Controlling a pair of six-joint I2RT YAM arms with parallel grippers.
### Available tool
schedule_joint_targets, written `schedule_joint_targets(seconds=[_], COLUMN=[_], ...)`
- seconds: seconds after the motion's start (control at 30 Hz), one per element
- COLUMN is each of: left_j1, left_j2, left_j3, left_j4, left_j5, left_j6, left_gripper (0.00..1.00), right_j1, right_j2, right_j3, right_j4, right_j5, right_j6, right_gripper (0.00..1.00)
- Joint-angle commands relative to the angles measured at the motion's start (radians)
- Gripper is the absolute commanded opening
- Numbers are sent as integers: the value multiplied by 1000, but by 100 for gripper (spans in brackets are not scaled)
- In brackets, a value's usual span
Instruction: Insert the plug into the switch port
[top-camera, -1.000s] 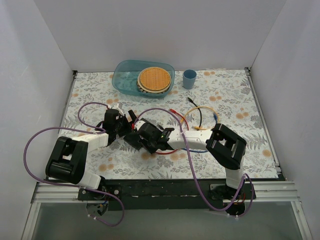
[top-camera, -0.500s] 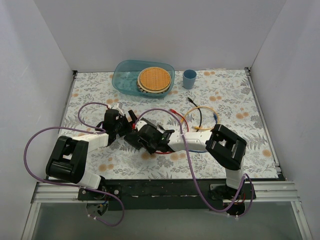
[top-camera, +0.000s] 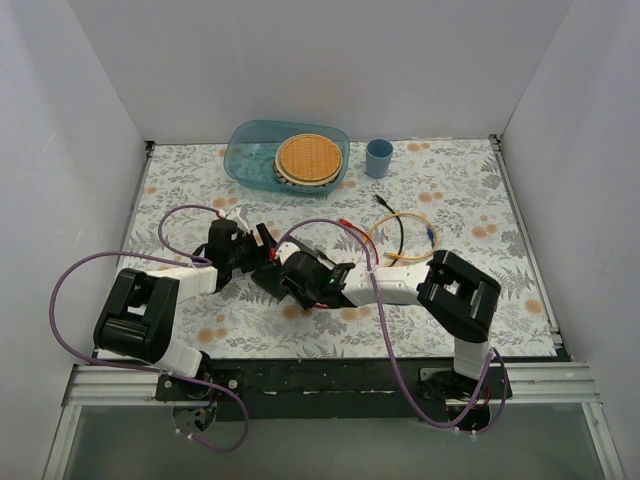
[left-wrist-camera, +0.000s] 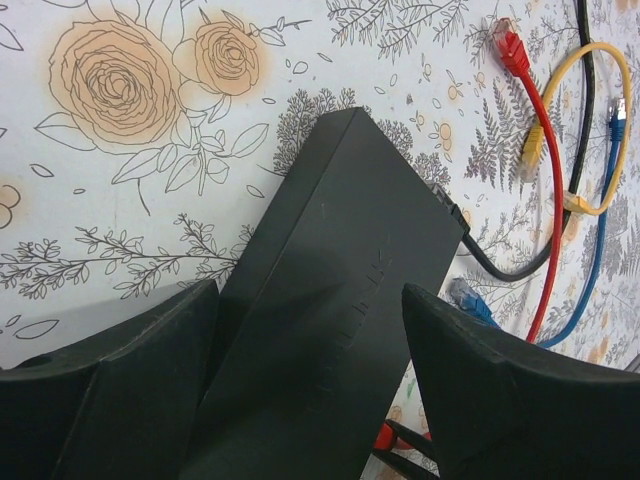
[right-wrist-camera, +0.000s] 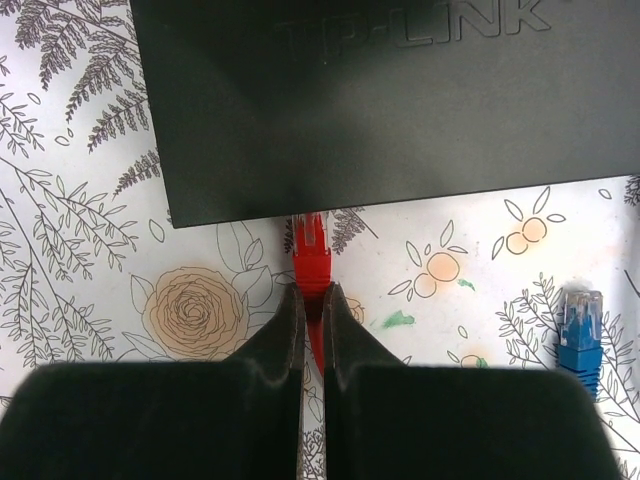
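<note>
Insertion | left gripper (left-wrist-camera: 310, 300) closing around switch (left-wrist-camera: 340, 240) flat on tabletop (left-wrist-camera: 130, 200), to brace it against the push | right gripper (right-wrist-camera: 312, 300) pinches red plug (right-wrist-camera: 310, 245), tip at switch's port edge, lined up straight | seating unconfirmed

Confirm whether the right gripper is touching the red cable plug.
Touching: right wrist view shows the right gripper shut on the red cable plug, both fingers pressed against its boot.

White walls (top-camera: 300, 60) on 3 sides; floral-print table (top-camera: 480, 200); alu rail (top-camera: 560, 378) at near edge.
</note>
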Motion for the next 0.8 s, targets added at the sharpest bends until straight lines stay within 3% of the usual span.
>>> schedule_joint_targets(seconds=[0.0, 0.77], left_j1=[-10, -25], left_j2=[30, -21], left_j3=[-23, -84], left_j4=[-91, -62], left_j5=[90, 169], left_j6=[29, 0], left_gripper=[72, 66], right_j1=[1, -2], right_j2=[-48, 19], right_j3=[9, 135], right_j4=[108, 53], right_j5=[20, 43], right_j6=[-9, -3], right_gripper=[1, 1])
